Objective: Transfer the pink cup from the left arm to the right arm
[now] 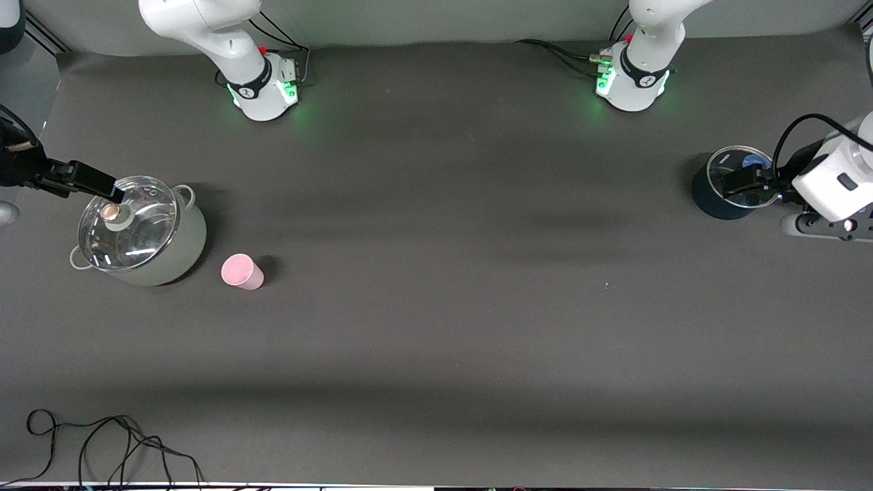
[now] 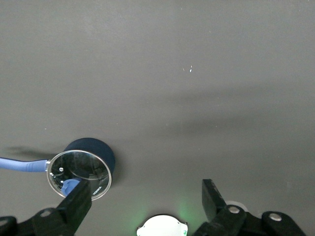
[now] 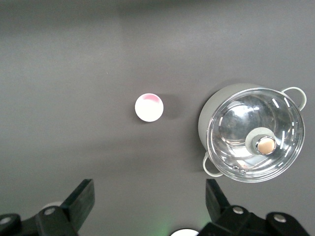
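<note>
About mid-height in the left half of the front view, the pink cup (image 1: 242, 271) stands on the bench (image 1: 436, 327), a small smooth plastic tumbler, tapered and without a handle. Its long axis runs up and down, and the right wrist view shows it end-on as a pale round disc (image 3: 149, 107); whether that upward end is the mouth or the base I cannot tell. Nothing touches it.

Just beside it, toward the right arm's end of the bench, sits a pale grey-green pot (image 1: 146, 235) with two loop handles and a domed clear glass lid (image 1: 127, 221) that carries a round coppery knob. The right gripper (image 1: 102, 187) hangs over that lid, its black jaws apart and holding nothing.

At the far right of the front view stands a small dark blue pot (image 1: 716, 194) with a glass lid (image 2: 78, 174) rimmed in metal. The left gripper (image 1: 747, 184) is over it, jaws apart and empty.

A matte dark grey sheet covers the bench, and loose black cable (image 1: 102, 443) lies at the lower left of the frame.
</note>
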`<act>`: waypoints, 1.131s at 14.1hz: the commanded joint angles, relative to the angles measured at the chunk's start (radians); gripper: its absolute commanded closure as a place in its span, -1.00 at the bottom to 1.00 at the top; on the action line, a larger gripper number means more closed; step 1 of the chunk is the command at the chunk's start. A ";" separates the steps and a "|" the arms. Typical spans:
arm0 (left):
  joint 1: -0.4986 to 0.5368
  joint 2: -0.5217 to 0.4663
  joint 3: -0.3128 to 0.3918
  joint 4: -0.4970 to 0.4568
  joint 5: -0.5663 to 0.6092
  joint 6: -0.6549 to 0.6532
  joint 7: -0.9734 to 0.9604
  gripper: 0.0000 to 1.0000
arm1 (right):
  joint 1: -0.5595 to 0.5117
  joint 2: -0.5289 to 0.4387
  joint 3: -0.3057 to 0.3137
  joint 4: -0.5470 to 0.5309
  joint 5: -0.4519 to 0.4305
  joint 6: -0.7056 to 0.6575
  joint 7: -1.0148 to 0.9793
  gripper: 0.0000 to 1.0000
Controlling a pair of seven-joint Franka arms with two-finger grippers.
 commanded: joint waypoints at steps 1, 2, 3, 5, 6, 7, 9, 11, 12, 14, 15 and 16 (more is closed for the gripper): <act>-0.004 -0.060 0.000 -0.031 0.017 -0.016 -0.018 -1.00 | 0.007 -0.003 -0.002 -0.001 -0.021 -0.009 -0.026 -0.99; -0.004 -0.080 0.001 -0.060 0.017 -0.007 -0.015 -1.00 | 0.008 -0.003 -0.002 -0.003 -0.021 -0.009 -0.027 -0.99; -0.013 -0.092 0.010 -0.076 0.017 0.002 -0.014 -1.00 | 0.010 -0.005 -0.002 -0.003 -0.021 -0.011 -0.029 -0.99; -0.153 -0.094 0.153 -0.076 0.014 0.004 -0.012 -1.00 | -0.004 -0.002 0.009 -0.003 -0.022 -0.011 -0.029 -0.99; -0.271 -0.094 0.273 -0.076 0.012 0.004 -0.012 -1.00 | -0.047 -0.003 0.047 -0.003 -0.022 -0.009 -0.029 -1.00; -0.380 -0.094 0.385 -0.077 0.012 0.008 -0.010 -1.00 | -0.123 -0.008 0.134 -0.004 -0.024 -0.009 -0.029 -0.99; -0.516 -0.089 0.518 -0.079 0.006 0.033 -0.010 -1.00 | -0.213 -0.011 0.234 -0.004 -0.024 -0.006 -0.030 -0.99; -0.573 -0.080 0.559 -0.076 0.004 0.048 -0.012 -1.00 | -0.211 -0.011 0.238 -0.004 -0.018 0.006 -0.033 -0.99; -0.596 -0.074 0.584 -0.070 0.001 0.057 -0.010 -1.00 | -0.208 -0.014 0.238 -0.003 -0.019 0.007 -0.033 -0.99; -0.602 -0.061 0.592 -0.055 -0.002 0.061 -0.010 -1.00 | -0.201 -0.034 0.238 -0.003 -0.015 0.009 -0.032 -1.00; -0.596 -0.061 0.589 -0.053 -0.003 0.061 -0.010 -1.00 | -0.201 -0.035 0.238 -0.003 -0.012 0.024 -0.029 -0.99; -0.593 -0.061 0.589 -0.048 -0.005 0.061 -0.009 -1.00 | -0.201 -0.035 0.238 -0.006 -0.001 0.050 -0.029 -0.99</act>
